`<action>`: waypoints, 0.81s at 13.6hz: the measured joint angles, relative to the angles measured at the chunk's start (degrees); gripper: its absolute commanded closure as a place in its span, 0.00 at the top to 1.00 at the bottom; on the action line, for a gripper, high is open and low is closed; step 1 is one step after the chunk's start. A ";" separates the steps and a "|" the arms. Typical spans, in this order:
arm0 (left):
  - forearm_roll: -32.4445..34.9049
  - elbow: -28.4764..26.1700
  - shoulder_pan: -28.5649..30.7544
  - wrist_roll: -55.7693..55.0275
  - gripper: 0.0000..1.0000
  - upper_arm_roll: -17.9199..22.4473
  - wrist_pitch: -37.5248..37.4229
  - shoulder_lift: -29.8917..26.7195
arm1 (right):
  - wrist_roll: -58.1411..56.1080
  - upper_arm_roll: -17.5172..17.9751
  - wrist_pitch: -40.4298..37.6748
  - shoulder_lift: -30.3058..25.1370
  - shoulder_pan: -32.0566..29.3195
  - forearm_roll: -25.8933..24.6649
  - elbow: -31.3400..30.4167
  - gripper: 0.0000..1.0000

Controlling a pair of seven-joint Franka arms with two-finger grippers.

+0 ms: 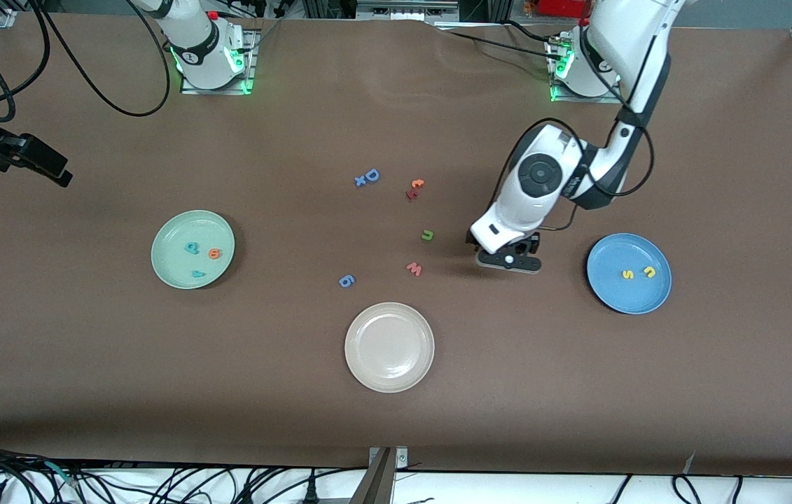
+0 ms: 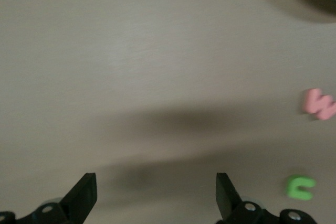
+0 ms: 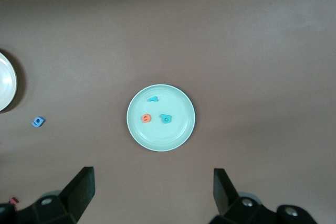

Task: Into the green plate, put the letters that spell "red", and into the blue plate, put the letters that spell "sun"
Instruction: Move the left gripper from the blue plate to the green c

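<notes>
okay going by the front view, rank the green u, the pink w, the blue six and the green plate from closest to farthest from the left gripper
From the open left gripper:
1. Green u, beside it on the table.
2. Pink w, only slightly farther.
3. Blue six, mid-table.
4. Green plate, at the right arm's end.

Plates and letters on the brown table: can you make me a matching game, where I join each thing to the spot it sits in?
Things
1. small orange foam letter "e"
2. small yellow foam letter "s"
3. small green foam letter "u"
4. round beige-white plate

Places
A. in the round mid-blue plate
B. on the bare table, beside the left claw
C. in the round pale mint-green plate
D. nearest the front camera of all three plates

Pairs: 1-C, 2-A, 3-B, 4-D
</notes>
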 measured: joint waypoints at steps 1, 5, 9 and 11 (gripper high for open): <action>0.00 1.68 -1.15 -1.33 1.00 -0.03 0.00 1.26 | 0.00 0.00 0.00 0.00 0.00 0.00 0.00 1.00; 0.00 7.48 -6.33 -8.43 1.00 -0.15 0.01 5.76 | 0.06 -0.14 0.03 -0.06 -0.02 0.00 0.02 0.99; 0.03 8.49 -9.88 -11.46 1.00 -0.11 0.01 7.68 | 1.87 -0.23 0.98 -0.10 -0.03 0.00 0.05 1.00; 2.54 8.49 -10.72 -14.15 1.00 -0.13 0.01 8.27 | 2.03 -0.14 1.17 -0.16 -0.02 0.00 0.06 1.00</action>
